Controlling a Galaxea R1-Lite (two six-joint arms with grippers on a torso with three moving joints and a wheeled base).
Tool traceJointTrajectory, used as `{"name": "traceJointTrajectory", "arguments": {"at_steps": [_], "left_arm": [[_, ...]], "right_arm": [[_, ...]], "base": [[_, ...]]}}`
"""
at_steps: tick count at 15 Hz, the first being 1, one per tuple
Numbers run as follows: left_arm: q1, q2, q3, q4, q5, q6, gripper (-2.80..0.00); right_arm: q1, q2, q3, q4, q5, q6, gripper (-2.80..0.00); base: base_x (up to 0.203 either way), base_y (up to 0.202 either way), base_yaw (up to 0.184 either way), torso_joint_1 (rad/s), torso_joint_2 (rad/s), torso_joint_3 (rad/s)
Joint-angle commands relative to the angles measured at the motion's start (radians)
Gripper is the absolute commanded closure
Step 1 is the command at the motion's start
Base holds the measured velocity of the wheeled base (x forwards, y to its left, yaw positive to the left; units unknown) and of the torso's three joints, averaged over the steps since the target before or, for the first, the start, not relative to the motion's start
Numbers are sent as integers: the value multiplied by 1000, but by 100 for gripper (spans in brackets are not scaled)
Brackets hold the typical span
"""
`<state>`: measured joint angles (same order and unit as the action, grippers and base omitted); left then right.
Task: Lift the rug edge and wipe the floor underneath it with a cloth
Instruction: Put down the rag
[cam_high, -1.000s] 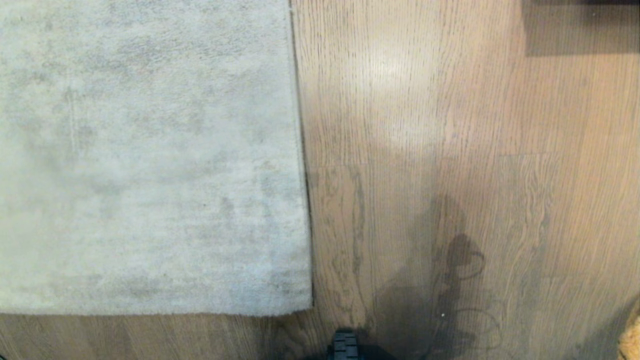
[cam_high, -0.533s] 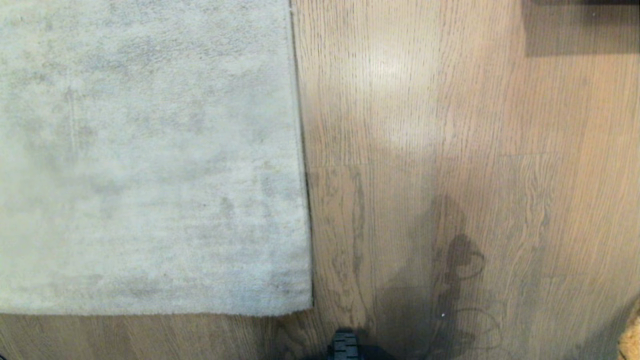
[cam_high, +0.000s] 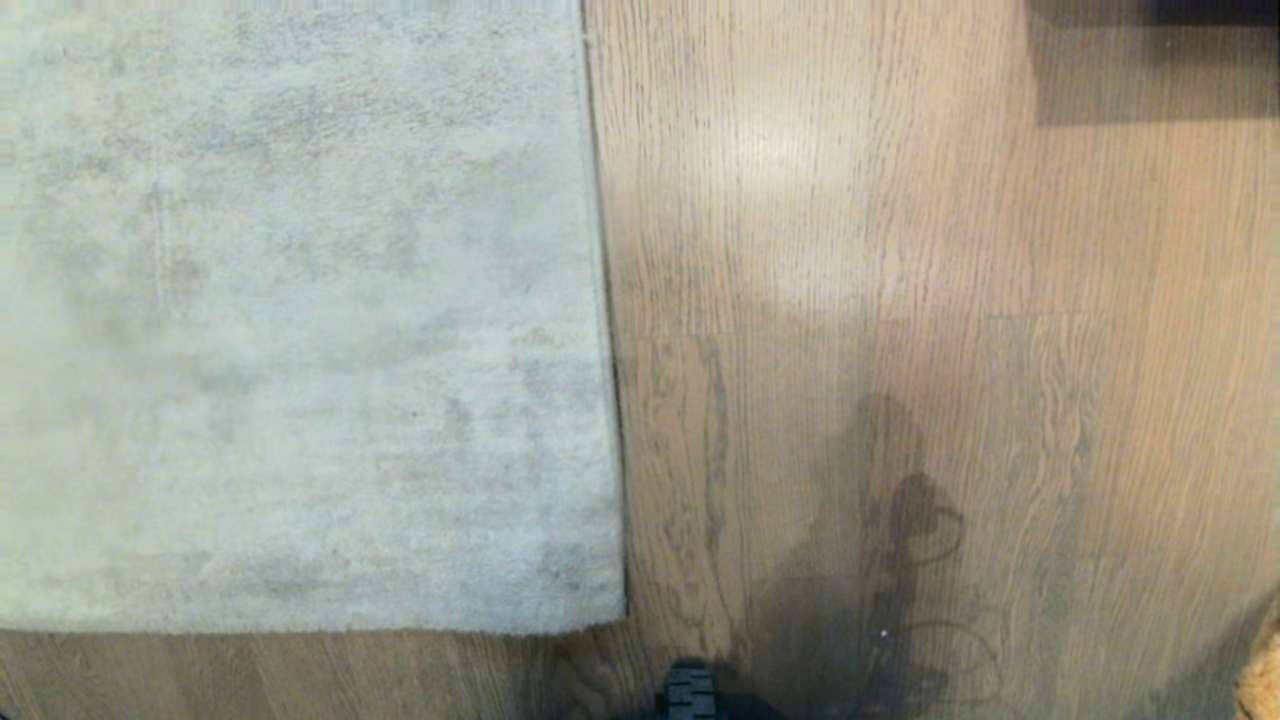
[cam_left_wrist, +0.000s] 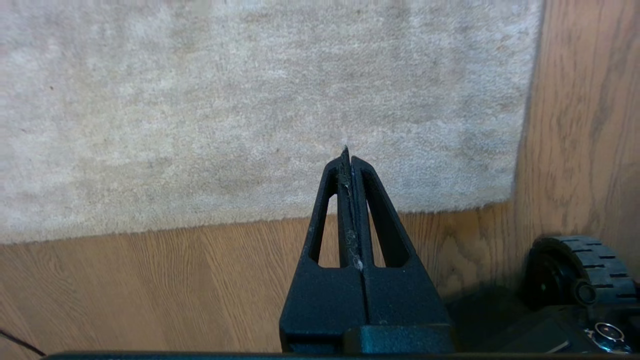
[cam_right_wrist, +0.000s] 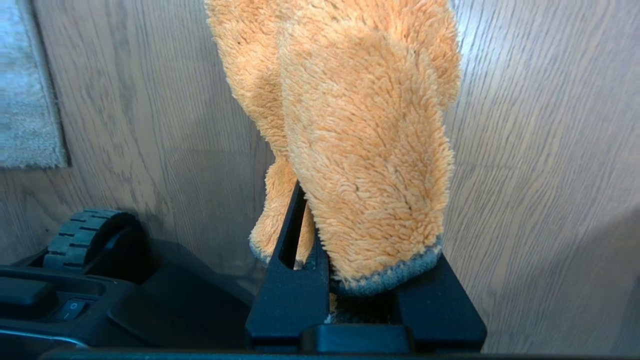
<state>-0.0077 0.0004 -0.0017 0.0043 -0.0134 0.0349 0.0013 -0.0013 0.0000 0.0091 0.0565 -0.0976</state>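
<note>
rug edge (cam_high: 603, 330) flat on floor (cam_high: 900, 250); wheel (cam_high: 690, 692) near corner

A pale grey rug (cam_high: 300, 320) lies flat on the wood-plank floor (cam_high: 900, 300). The rug edge (cam_high: 603, 320) runs straight, with bare planks beside it. Below the rug's near corner, a black wheel (cam_high: 690, 692) shows. Well away from the rug, a tan cloth (cam_high: 1262, 675) peeks in.

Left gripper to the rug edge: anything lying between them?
Nothing. In the left wrist view the shut left gripper hangs over the rug edge, with only bare floor on the near side.
</note>
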Motion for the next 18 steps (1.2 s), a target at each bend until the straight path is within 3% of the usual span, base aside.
{"name": "traceJointTrajectory", "arguments": {"at_steps": [1, 18], "left_arm": [[0, 0, 0, -1, -2, 0, 0], [0, 0, 0, -1, 0, -7, 0]], "right_arm": [[0, 1, 0, 0, 2, -1, 0], [0, 1, 0, 0, 0, -1, 0]], "base": [[0, 0, 0, 2, 2, 188], [0, 0, 0, 2, 3, 199]]}}
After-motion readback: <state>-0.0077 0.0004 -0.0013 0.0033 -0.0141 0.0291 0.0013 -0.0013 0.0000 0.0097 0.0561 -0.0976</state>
